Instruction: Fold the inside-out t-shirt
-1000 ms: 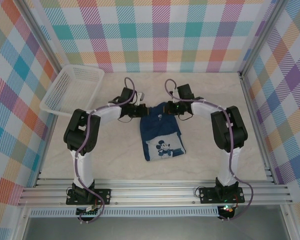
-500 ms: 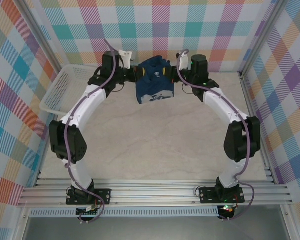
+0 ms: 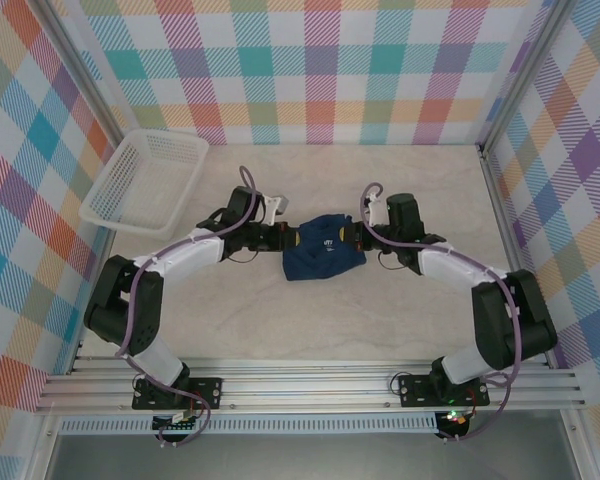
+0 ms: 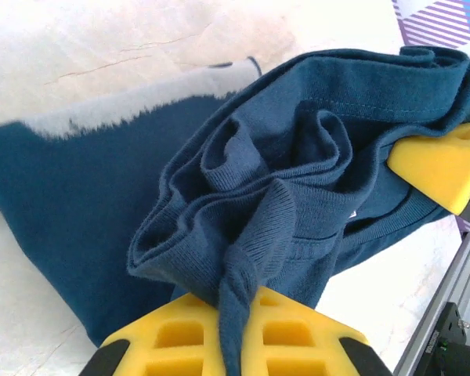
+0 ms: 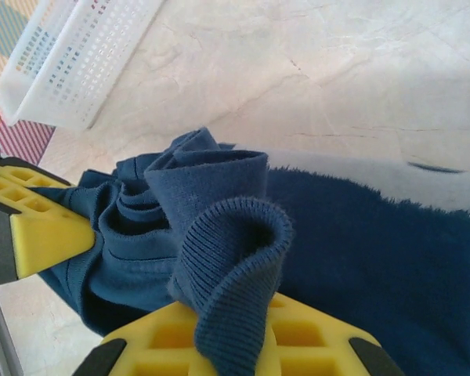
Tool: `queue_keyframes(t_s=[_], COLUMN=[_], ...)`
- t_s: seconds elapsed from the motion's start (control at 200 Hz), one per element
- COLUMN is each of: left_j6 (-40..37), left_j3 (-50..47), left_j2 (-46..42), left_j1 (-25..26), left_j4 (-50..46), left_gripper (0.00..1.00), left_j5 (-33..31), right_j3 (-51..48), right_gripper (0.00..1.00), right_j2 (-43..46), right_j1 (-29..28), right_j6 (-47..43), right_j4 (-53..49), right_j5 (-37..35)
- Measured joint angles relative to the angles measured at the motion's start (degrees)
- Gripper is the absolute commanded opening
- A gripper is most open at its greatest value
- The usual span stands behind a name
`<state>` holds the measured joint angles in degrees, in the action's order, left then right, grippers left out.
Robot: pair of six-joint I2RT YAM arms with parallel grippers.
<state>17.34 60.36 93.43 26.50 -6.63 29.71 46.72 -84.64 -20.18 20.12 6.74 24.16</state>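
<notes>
From above, the shirt (image 3: 323, 250) lies as a small dark lump in the middle of the table (image 3: 280, 320), part on the surface, its far edge strung between my two hands. My left gripper (image 3: 291, 238) has one end of that edge and my right gripper (image 3: 354, 238) the other, both low and close together. The basket (image 3: 145, 180) sits well apart at the far left corner. The printed lower part is tucked under, so I judge a fold is being made.

From my left wrist, my yellow fingers (image 4: 298, 345) are pressed together on a twisted ribbed edge, which I take for the collar. Cloth bunches in deep rolls just past them. A flatter layer spreads on the table beyond, with a pale fuzzy strip along its far edge. My other hand's yellow finger bites the bunch at the right.

From my right wrist, it is the same story mirrored. My fingers (image 5: 313, 337) pinch a curl of ribbed hem, and the left hand's finger holds the wad at the left.

By my reckoning this is left: lay the shirt down, let go, then finish the fold. I cannot tell which side faces out.
</notes>
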Motion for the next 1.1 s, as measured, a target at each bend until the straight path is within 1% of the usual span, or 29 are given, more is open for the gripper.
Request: queue_keyframes(t_s=[0.1,0.195,0.315,0.465,0.515,0.56,0.68,0.775,0.825,0.905,1.01,1.1], left_j6=[0.59,1.11,1.09,1.05,0.94,0.83,-0.13,-0.68,-0.81,-1.68,-1.95,-1.55], left_j3=[0.26,1.92,4.81,9.51,10.71,12.00,15.87,17.20,17.20,17.00,14.82,10.54], left_j2=[0.22,2.32,6.84,13.75,15.78,17.64,22.67,24.24,24.04,23.10,19.19,13.07], left_j1=[-0.02,-0.02,-0.02,-0.35,-0.46,-0.59,-0.94,-1.20,-1.42,-1.68,-2.01,-1.99], left_j4=[1.68,2.38,2.32,1.86,1.81,1.38,0.52,-0.04,-0.74,-1.27,-2.45,-2.23], left_gripper=[0.00,0.00,0.00,0.07,0.12,0.20,0.31,0.39,0.44,0.49,0.55,0.60], left_j5=[-0.20,-0.57,-2.45,-5.51,-6.75,-7.61,-9.92,-11.93,-13.00,-15.28,-18.29,-19.17], right_j3=[0.57,2.75,7.87,14.47,16.65,18.86,24.68,28.68,30.40,32.72,32.76,29.49], right_gripper=[0.04,0.04,0.04,0.06,0.09,0.13,0.27,0.38,0.43,0.47,0.50,0.51], right_j2=[0.66,-0.94,-6.25,-14.34,-17.40,-20.13,-27.19,-29.94,-30.16,-29.90,-27.47,-22.40], right_j1=[0.00,0.00,0.02,0.02,0.09,0.22,1.09,2.27,2.91,3.76,4.39,4.59], right_j6=[0.20,0.22,0.17,-0.52,-1.11,-1.57,-3.13,-4.55,-5.66,-7.08,-9.01,-9.77], right_j4=[-0.83,-3.72,-6.88,-9.44,-10.08,-10.84,-13.27,-16.22,-17.84,-19.87,-22.36,-23.19], right_j5=[-3.13,-6.14,-9.14,-12.15,-13.00,-13.68,-15.15,-15.85,-16.44,-17.57,-19.08,-18.29])
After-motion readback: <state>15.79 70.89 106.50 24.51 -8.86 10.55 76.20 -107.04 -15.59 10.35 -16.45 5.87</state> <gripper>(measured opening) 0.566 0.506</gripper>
